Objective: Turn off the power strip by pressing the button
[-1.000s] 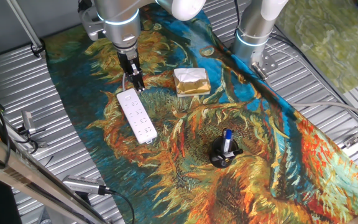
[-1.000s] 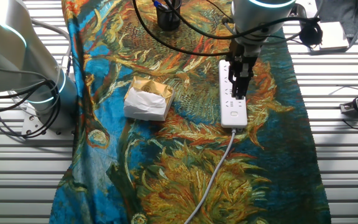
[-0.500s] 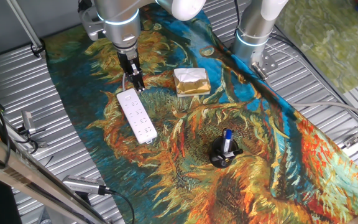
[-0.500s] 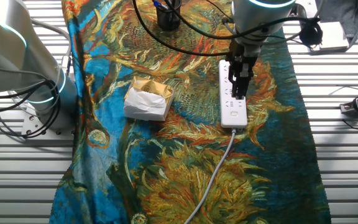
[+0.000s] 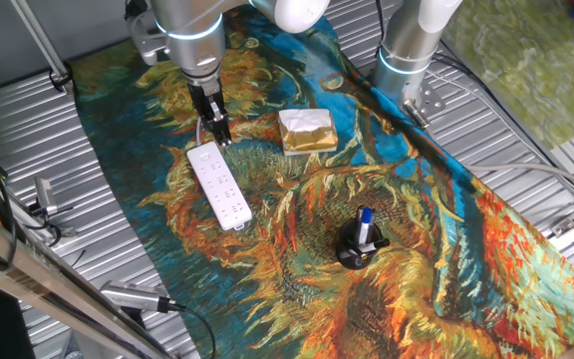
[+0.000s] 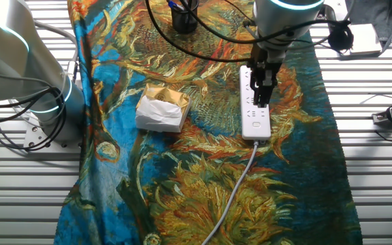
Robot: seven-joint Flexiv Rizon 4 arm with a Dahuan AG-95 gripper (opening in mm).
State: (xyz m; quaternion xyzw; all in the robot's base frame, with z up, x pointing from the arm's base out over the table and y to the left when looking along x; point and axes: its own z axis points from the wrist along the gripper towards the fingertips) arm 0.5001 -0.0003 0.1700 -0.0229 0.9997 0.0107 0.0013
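The white power strip lies flat on the patterned cloth, and it also shows in the other fixed view. Its white cord leaves the end nearest the arm's base side. The small white button sits on that corded end. My gripper points down over the corded end of the strip, with its dark fingers pressed together in one narrow bar. In the other fixed view the gripper stands well above the strip, a little short of the button.
A gold-wrapped block lies right of the strip. A black pen holder with a blue pen stands further along the cloth. A second arm's base stands at the cloth's far edge. Ribbed metal table surrounds the cloth.
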